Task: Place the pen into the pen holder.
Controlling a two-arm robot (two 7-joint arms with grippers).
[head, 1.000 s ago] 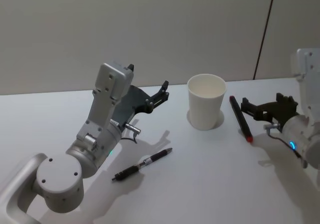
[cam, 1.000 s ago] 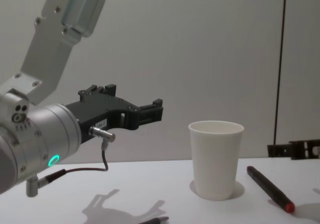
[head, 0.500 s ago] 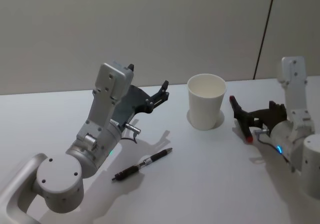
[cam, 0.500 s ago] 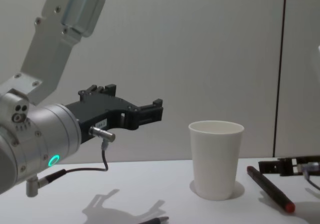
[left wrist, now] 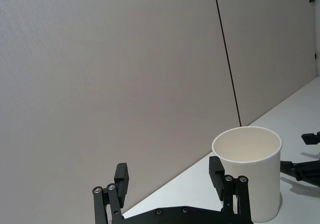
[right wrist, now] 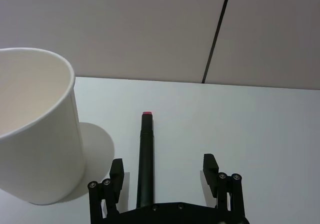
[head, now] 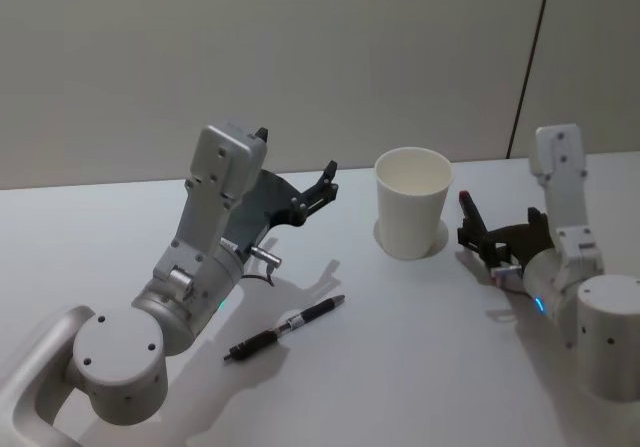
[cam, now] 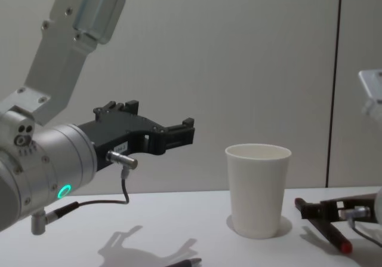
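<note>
Currently the red-tipped pen (head: 467, 208) lies flat on the table (head: 400, 377), just right of the cup (head: 412, 217) and apart from it. Its long axis runs from the far side of the table towards the robot, slanting a little to the right as it comes nearer. The far end, which carries a small red cap, points at the back wall. The barrel is dark, slim and straight; the chest view shows a second red end (cam: 344, 247) on the near side. The right gripper (head: 472, 235) is low over the table with its fingers (right wrist: 116, 173) spread wide on either side of the barrel. In the right wrist view the red-tipped pen (right wrist: 145, 164) sits nearer the cup-side finger, and no contact is visible. The cup (right wrist: 35, 134) is plain white, upright and tapered, with its mouth open. The left gripper (head: 318, 189) is raised above the table to the left of the cup, its fingers spread wide and holding nothing. A black pen (head: 285, 329) with a silver band lies slantwise on the table, near the left arm.
</note>
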